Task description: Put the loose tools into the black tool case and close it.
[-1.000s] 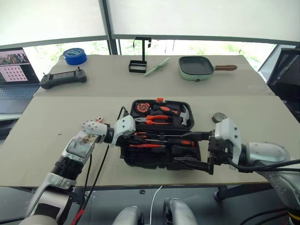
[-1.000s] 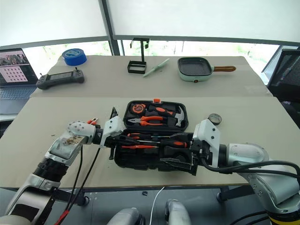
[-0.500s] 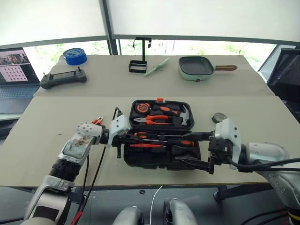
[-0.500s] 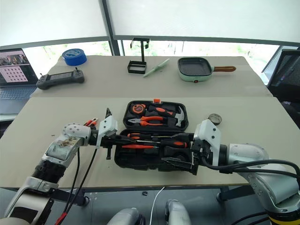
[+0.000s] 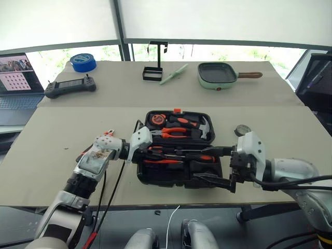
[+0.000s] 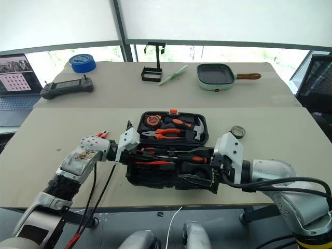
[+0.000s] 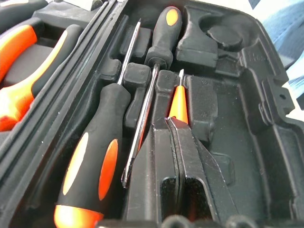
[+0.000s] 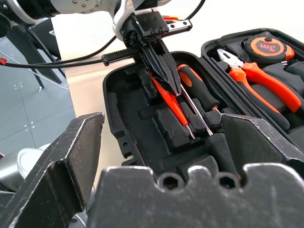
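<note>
The black tool case (image 5: 167,177) lies open on the table, its orange latch at the far rim. In its near half lie two orange-and-black screwdrivers (image 7: 95,161) (image 7: 164,28) and a thin orange screwdriver (image 7: 178,102). My left gripper (image 5: 150,154) is shut, and its tips rest over that thin screwdriver's handle (image 8: 175,108) at the left end of the near half. At the right end my right gripper (image 5: 205,166) stands open wide, one finger over the near half and one along its front wall. A small round dark roll (image 5: 241,129) sits on the table to the right of the case.
The far half of the case holds a tape measure (image 5: 157,119), pliers (image 5: 171,132) and a hammer (image 5: 199,124). Further back stand a blue tape roll (image 5: 82,61), a black controller (image 5: 70,86), a laptop (image 5: 15,78), a black stand (image 5: 154,65) and a green pan (image 5: 218,74).
My left gripper drew back to the left off the case, then came back right over the thin orange screwdriver, which stayed in its place. The right gripper has not moved.
</note>
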### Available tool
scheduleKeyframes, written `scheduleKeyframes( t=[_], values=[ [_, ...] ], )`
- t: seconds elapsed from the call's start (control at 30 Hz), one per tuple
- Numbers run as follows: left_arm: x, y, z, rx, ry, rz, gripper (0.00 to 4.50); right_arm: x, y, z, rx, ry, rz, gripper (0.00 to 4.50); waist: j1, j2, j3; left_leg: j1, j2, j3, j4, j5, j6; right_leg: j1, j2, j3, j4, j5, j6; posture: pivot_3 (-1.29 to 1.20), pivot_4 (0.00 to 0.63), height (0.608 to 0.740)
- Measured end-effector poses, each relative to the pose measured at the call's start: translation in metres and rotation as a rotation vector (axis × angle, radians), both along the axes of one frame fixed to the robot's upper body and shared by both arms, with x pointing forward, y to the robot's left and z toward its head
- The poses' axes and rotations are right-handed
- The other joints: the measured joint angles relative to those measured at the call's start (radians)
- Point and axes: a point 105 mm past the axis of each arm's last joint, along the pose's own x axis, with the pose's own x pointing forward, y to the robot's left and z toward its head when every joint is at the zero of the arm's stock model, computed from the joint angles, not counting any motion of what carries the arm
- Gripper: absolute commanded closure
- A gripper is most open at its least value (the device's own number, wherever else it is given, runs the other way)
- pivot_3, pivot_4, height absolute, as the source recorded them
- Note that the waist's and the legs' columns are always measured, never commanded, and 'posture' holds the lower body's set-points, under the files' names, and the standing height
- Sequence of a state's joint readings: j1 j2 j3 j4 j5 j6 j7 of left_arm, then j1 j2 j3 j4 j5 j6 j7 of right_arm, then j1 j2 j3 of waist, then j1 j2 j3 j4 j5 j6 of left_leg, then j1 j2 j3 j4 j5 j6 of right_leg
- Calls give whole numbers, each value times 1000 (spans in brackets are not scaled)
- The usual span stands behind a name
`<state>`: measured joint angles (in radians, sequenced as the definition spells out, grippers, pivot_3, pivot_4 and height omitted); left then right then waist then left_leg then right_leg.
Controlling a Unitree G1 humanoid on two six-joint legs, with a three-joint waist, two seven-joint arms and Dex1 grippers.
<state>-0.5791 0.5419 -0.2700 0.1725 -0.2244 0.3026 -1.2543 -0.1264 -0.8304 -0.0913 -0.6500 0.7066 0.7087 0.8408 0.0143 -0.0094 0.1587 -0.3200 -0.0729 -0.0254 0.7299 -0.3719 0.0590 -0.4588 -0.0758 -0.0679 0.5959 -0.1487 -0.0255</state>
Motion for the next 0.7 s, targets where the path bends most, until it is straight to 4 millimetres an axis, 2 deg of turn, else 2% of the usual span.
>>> scheduleKeyframes(
  t=[0.37, 0.7],
  values=[
    [-9, 26, -6, 37, -46, 22, 4462, -1, -1, -3, 1, 12, -11, 0, -1, 0, 0, 1, 0, 0, 0, 0, 0, 1, 0, 0, 0, 0, 0, 0, 150, 740],
    [-6, 16, 2, -20, -34, 51, 4462, -1, -1, -4, -7, 13, -5, 0, 0, 0, 0, 0, 0, 0, 0, 0, 0, 0, 0, 0, 0, 0, 0, 0, 150, 740]
  ],
)
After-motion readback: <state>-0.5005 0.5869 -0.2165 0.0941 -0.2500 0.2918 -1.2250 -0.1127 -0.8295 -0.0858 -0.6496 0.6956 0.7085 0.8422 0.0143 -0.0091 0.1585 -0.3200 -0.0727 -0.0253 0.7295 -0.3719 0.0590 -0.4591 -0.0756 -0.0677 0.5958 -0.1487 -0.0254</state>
